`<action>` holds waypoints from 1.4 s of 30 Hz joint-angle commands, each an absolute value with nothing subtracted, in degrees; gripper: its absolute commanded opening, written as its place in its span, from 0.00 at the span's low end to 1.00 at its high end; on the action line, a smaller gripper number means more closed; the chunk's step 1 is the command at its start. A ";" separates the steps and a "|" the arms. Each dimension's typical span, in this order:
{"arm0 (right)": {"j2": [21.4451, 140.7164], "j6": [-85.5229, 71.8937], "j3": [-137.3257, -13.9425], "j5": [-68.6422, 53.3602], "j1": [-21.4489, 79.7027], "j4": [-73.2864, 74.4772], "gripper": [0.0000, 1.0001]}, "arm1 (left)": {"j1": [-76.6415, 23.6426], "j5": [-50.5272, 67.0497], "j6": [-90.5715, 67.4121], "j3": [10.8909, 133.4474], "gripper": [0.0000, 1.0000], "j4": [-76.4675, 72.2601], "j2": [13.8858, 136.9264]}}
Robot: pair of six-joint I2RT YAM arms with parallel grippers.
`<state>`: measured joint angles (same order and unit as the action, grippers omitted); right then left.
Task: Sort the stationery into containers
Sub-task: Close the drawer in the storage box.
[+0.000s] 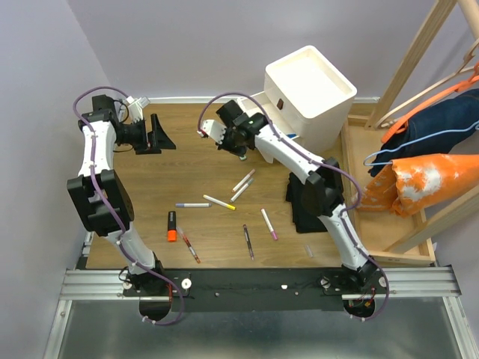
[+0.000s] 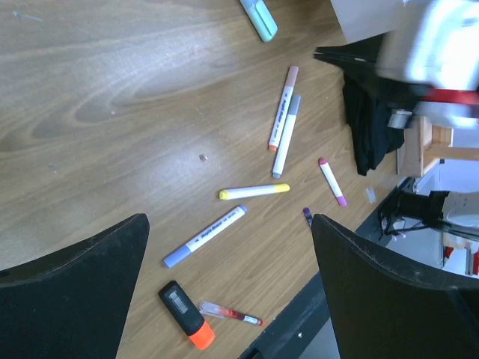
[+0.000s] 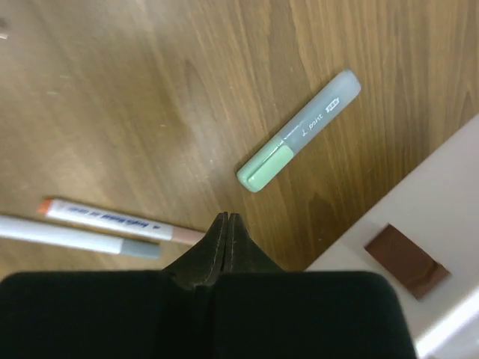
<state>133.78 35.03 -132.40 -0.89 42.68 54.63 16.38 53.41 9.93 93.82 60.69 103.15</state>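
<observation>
right gripper (image 3: pixel 226 238): pressing together, empty
left gripper (image 2: pixel 230 223): standing spread wide
risk: if lowered shut, it may push the green highlighter (image 3: pixel 299 134) aside

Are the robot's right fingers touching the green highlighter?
Apart. The right wrist view shows bare table between the shut right fingers and the green highlighter.

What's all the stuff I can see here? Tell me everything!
table: one, brown wood, under everything
pens: seven, mostly white, coloured caps, scattered mid-table
orange highlighter: one, orange-black, front left
green highlighter: one, pale green, beside cabinet
cabinet: one, white, far side
cloth: one, black, right of pens
wooden rack: one, pale wood, right edge
clothes: few, orange and navy, on rack
left gripper: one, black, open, far left
right gripper: one, black, shut, near green highlighter
</observation>
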 commanded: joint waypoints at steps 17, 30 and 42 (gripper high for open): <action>137.64 42.36 -133.33 20.83 36.92 47.81 0.00 | 14.50 54.40 1.93 87.01 0.99 47.64 103.01; 134.39 38.85 -136.50 7.39 36.12 56.95 0.01 | 13.45 54.32 1.32 87.10 0.99 46.93 103.53; 132.71 41.05 -130.69 18.98 35.68 51.59 0.00 | 10.90 53.96 1.14 88.68 0.99 46.85 105.73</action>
<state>131.72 40.07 -132.09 13.80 36.05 53.12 12.16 53.47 1.61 87.15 47.57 104.20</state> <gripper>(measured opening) 0.008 0.987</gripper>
